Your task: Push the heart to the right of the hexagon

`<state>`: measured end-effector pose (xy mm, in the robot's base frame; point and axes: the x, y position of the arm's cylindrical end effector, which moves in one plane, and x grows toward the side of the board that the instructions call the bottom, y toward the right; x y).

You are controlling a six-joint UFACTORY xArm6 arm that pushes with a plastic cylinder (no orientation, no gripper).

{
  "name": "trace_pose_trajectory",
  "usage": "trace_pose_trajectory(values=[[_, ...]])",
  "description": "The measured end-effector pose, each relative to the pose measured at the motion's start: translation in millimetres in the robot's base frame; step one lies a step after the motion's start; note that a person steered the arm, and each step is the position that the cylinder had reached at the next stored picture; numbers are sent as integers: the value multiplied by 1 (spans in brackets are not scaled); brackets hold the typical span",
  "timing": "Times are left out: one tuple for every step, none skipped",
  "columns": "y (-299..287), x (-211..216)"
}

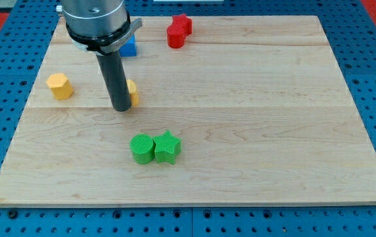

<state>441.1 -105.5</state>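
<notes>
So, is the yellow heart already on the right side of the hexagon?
Yes. The yellow heart, partly hidden behind my tip, lies to the view's right of the yellow hexagon, with bare board between.

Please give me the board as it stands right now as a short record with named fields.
tip: my tip rests on the board, touching the left side of the partly hidden yellow block
yellow block: mostly behind the rod, shape unclear
yellow hexagon: near the view's left edge, apart from the tip
blue block: at the view's top, half hidden by the arm
red block: view's top, centre
green cylinder: touching the green star
green star: right of the cylinder
surface: wooden board
</notes>
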Motion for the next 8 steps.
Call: trace_pose_trajectory(values=[[79,5],[52,-18],[-65,-22],[-58,-2],[6,6],[27,6],[29,6],[29,6]])
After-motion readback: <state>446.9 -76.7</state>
